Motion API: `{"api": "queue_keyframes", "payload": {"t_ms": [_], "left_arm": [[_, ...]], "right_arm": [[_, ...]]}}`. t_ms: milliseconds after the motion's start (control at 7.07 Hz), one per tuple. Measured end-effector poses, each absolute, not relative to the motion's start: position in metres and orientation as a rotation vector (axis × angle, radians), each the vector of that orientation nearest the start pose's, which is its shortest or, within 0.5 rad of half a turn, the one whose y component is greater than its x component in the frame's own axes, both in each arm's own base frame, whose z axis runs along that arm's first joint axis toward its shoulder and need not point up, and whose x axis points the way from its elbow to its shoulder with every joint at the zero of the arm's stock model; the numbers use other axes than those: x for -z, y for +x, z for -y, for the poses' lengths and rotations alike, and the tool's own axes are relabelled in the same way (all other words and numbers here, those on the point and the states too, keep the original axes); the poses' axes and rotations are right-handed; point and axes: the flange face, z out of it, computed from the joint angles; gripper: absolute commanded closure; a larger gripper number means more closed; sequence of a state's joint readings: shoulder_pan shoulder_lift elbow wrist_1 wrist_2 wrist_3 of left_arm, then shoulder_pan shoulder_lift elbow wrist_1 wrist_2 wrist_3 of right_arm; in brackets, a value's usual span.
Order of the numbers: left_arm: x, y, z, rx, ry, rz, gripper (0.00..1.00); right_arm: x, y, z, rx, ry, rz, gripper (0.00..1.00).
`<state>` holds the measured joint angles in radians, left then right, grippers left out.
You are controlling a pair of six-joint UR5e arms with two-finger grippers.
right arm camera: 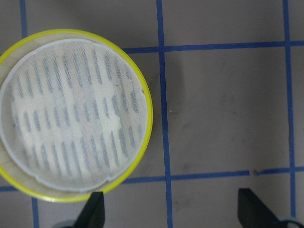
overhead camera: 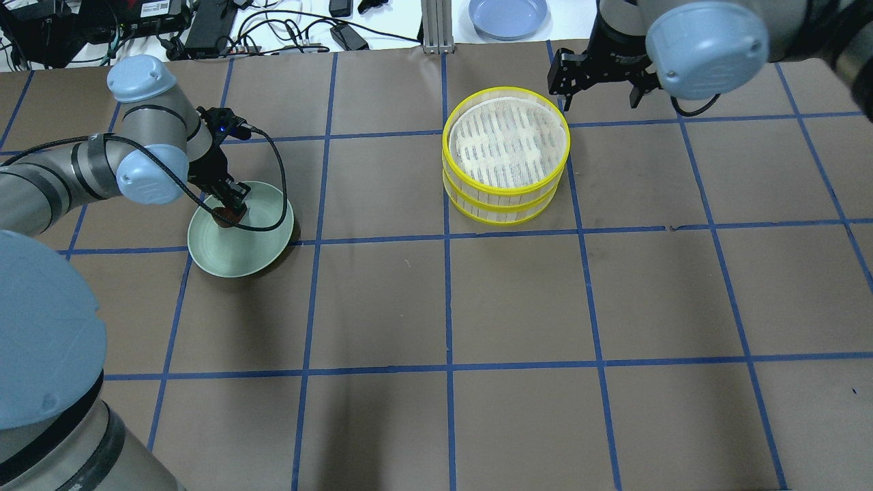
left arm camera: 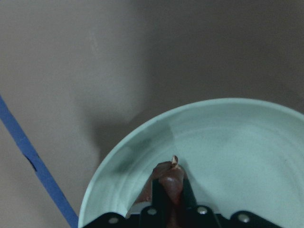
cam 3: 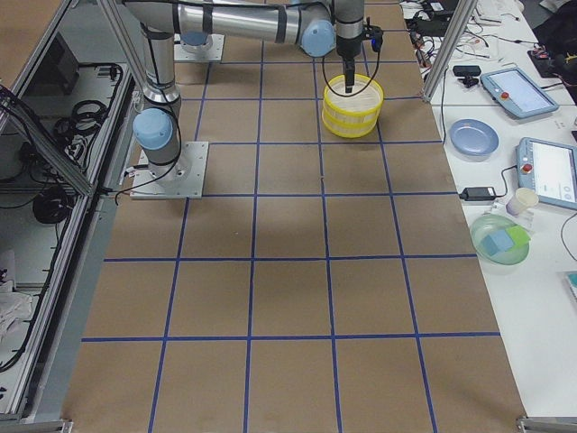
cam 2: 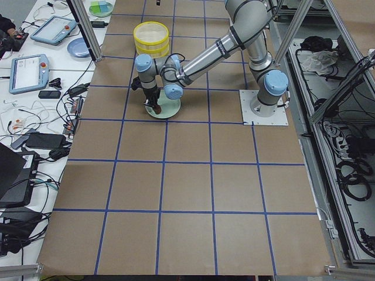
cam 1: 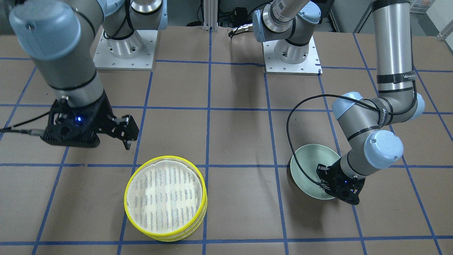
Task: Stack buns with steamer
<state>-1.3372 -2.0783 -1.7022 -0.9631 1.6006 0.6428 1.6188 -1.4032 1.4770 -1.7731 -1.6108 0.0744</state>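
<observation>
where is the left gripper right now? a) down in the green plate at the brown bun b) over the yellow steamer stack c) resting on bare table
a: the left gripper is down in the pale green plate, its fingers closed on either side of the dark reddish-brown bun.

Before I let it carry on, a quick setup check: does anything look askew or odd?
Only slightly: the white liner in the top steamer tray sits off-centre, baring a pale crescent at one edge. Nothing looks spilled or damaged. The left gripper holds the brown bun.
</observation>
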Motion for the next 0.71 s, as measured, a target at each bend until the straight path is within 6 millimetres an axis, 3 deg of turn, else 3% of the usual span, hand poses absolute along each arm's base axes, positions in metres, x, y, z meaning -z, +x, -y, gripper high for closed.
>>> {"api": "queue_keyframes", "payload": {"t_ms": [141,283,424,707], "left_arm": [[-0.209,0.009,0.634,-0.007,0.498,-3.109,1.00],[-0.228,-0.008,0.638,0.083,0.345,-3.178,1.00],[-0.254,-0.032,0.641,0.173,0.189,-3.231,1.00],[-0.317,-0.110,0.646,0.345,-0.128,-3.306,1.00]], "right_arm": [[-0.497,0.158,0.534,0.175,0.016,-3.154,0.00],[-0.515,0.158,0.511,0.153,-0.022,-3.153,0.00],[-0.519,0.157,0.501,0.136,-0.049,-3.157,0.00],[-0.516,0.157,0.494,0.119,-0.069,-3.159,0.00]]}}
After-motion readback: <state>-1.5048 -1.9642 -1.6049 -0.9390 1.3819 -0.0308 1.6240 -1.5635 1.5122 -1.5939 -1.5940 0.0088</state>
